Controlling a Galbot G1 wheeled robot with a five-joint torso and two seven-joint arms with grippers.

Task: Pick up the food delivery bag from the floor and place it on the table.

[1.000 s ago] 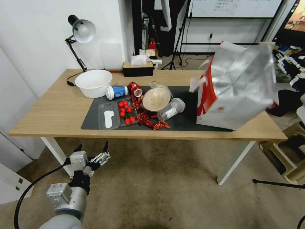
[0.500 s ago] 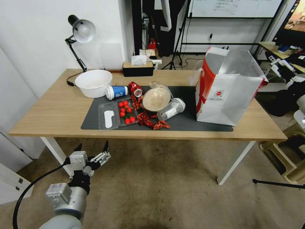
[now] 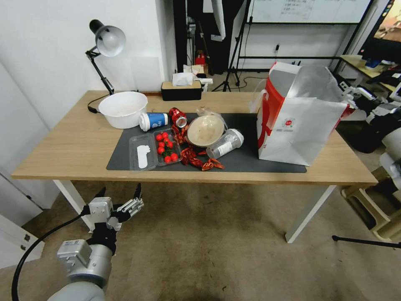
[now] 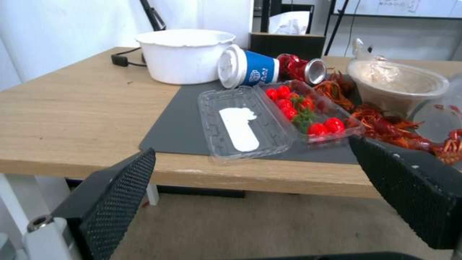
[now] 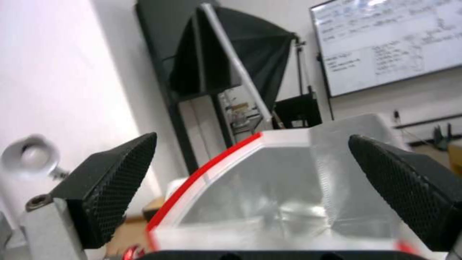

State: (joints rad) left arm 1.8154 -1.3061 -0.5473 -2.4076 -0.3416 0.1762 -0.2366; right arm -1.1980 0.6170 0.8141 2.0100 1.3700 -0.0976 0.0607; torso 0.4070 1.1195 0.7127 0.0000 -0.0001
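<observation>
since the right claw [image 5: 250, 195] sits with its two black textured pads spread wide and nothing between them, you can judge the release already made: its wrist view looks straight over the bag's open silver-lined mouth, and in the head view the right claw [image 3: 354, 93] hangs just beside the bag's upper right corner, off the tabletop's right end. your food delivery bag [image 3: 297, 121] stands upright on the right end of the tabletop [image 3: 62, 150], its base almost all on the dark grey mat [image 3: 244, 161], clear of the floor [image 3: 217, 246]. so the placing step looks finished, and what is left calls for drawing the right claw back and away from the rim without snagging a white handle or tipping the tall, light bag. your left claw [image 3: 119, 195] hangs low in front of the tabletop's near edge, above the floor, pads wide apart and holding nothing. as for writing, the bag's white face carries a small round red logo with a line of print under it, too small to read; the toppled blue cup [image 4: 250, 68] bears a white emblem you cannot make out either; the whiteboard [image 5: 385, 43] behind has handwriting that stays illegible.
</observation>
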